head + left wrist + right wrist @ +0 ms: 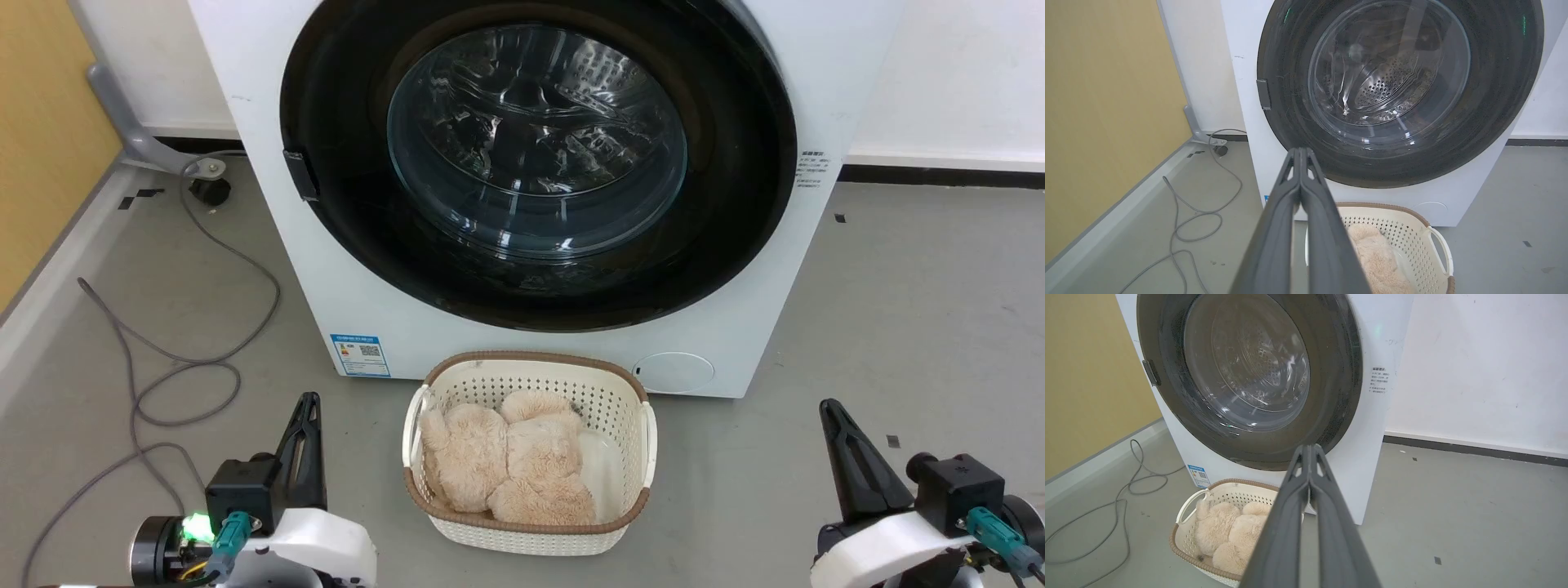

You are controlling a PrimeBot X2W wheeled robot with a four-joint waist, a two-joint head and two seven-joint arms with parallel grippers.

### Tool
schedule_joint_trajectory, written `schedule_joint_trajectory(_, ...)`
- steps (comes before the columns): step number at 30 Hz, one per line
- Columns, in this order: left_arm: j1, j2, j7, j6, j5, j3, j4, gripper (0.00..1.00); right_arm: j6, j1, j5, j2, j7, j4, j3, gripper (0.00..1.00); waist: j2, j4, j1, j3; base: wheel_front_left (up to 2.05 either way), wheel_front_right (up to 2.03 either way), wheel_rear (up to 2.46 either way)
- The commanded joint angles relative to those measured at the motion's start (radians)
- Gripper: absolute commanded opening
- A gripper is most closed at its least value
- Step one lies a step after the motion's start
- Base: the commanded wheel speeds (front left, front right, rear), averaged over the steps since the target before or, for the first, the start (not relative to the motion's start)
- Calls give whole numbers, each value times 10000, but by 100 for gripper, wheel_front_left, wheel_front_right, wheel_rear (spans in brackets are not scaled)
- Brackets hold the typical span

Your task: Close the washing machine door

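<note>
Washing machine door (539,155) flush, window facing robot | both jaws pressed together

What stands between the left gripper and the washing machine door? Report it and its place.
Nothing visible. The left gripper, shut, points toward the washing machine door across open air. The cream basket stands on the floor below the door, to the gripper's right, off that line.

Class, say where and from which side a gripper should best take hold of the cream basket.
Probably a loop handle at either end of the basket, approached from above: the handles stand clear at the rim, and plush fills the inside.
</note>
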Motion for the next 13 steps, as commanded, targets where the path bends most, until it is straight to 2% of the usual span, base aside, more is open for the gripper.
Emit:
schedule_joint_trajectory(1, 108, 7, 66, -75, 66, 40, -85, 0, -5, 51, -115, 26, 56, -91, 28, 0, 0, 7, 0, 0, 0, 0, 0)
schedule_joint_trajectory(13, 129, 8, 353, -176, 124, 69, -231, 0, -6, 62, -233, 32, 344, -292, 123, 0, 0, 68, 0, 2, 0, 0, 0)
